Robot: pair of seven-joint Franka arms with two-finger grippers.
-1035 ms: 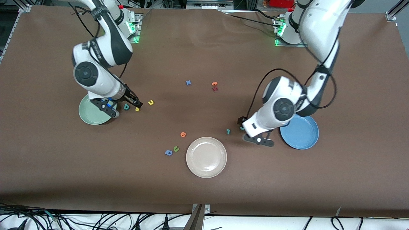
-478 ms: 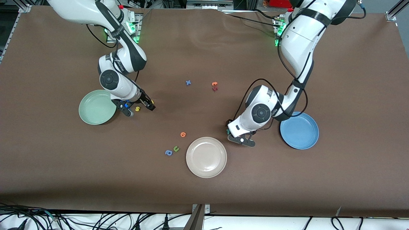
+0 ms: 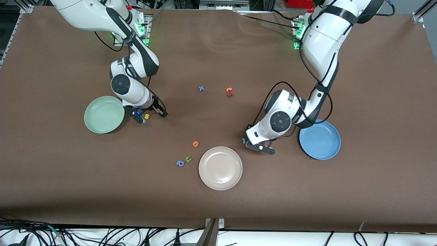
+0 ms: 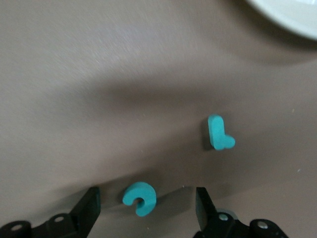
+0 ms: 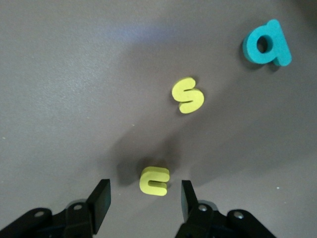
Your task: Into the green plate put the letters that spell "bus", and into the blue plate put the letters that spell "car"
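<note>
While all three plates lie bare, letters perhaps read "s" [image 5: 188, 94], "c" [image 4: 139, 198].

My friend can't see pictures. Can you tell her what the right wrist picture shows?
The right gripper hangs over the brown table with its two black fingers open around a small yellow u, not touching it. A yellow s and a teal a lie on the table nearby.

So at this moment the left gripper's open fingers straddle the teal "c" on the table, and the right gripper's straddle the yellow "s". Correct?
Not quite. In the right wrist view the right gripper has its open fingers on either side of the yellow "u"; the yellow "s" lies apart from it, untouched. The rest holds: the left wrist view shows the left gripper open around the teal "c" on the table.
</note>
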